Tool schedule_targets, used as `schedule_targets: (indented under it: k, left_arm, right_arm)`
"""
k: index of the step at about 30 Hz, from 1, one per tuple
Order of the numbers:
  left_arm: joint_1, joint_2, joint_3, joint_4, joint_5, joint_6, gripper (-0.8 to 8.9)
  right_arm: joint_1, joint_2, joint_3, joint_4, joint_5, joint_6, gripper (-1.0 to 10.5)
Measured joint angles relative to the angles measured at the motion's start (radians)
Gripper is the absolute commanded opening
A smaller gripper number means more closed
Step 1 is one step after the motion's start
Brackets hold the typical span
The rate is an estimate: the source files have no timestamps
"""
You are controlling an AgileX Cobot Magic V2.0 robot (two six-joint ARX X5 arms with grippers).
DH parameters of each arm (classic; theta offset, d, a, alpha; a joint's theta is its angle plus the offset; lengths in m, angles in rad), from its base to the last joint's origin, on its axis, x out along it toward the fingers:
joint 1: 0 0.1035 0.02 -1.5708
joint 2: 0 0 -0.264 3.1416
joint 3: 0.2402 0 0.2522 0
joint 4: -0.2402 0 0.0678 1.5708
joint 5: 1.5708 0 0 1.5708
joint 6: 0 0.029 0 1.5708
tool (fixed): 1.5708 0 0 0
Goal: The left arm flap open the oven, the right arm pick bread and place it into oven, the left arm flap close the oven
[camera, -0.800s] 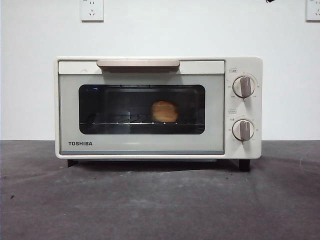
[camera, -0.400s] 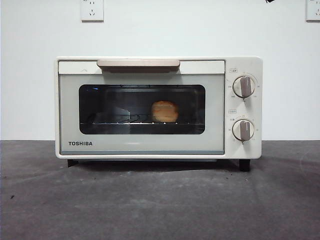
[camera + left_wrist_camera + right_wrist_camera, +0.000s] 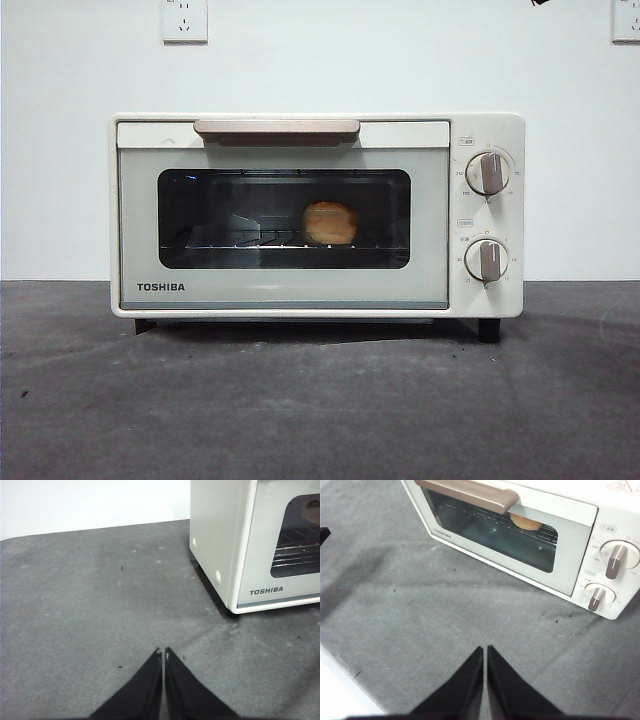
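The cream TOSHIBA oven [image 3: 316, 215] stands in the middle of the table with its door closed and its tan handle [image 3: 277, 127] at the top. Through the dark window the bread [image 3: 329, 223] rests on the wire rack, right of centre; its edge also shows in the right wrist view [image 3: 526, 522]. My left gripper [image 3: 163, 654] hovers shut over the grey mat, off the oven's [image 3: 235, 545] left front corner, holding nothing. My right gripper [image 3: 485, 651] is shut and empty above the mat in front of the oven [image 3: 530, 535].
Two grey knobs [image 3: 487, 173] [image 3: 486, 260] sit on the oven's right panel. A white wall with sockets [image 3: 184, 20] rises behind. The grey mat [image 3: 320, 400] stretches in front of the oven. A black tip [image 3: 540, 2] shows at the top edge.
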Motion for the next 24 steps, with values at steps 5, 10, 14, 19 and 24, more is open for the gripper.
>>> schedule_targets:
  k: [5, 10, 14, 19, 24]
  left_arm:
    - [0.0, 0.0, 0.0, 0.0, 0.0, 0.0, 0.19]
    - [0.0, 0.0, 0.0, 0.0, 0.0, 0.0, 0.19]
    - [0.0, 0.0, 0.0, 0.0, 0.0, 0.0, 0.19]
    - [0.0, 0.0, 0.0, 0.0, 0.0, 0.0, 0.19]
    - [0.0, 0.0, 0.0, 0.0, 0.0, 0.0, 0.19]
  right_arm:
    - [-0.017, -0.026, 0.0, 0.0, 0.029, -0.028, 0.1]
    - [-0.146, -0.104, -0.015, 0.122, 0.035, -0.111, 0.1]
    - [-0.317, -0.201, -0.096, 0.271, -0.039, -0.196, 0.1]
    - [-0.496, -0.325, -0.243, 0.451, -0.054, -0.293, 0.1]
    - [-0.629, -0.465, -0.45, 0.61, -0.055, -0.33, 0.1]
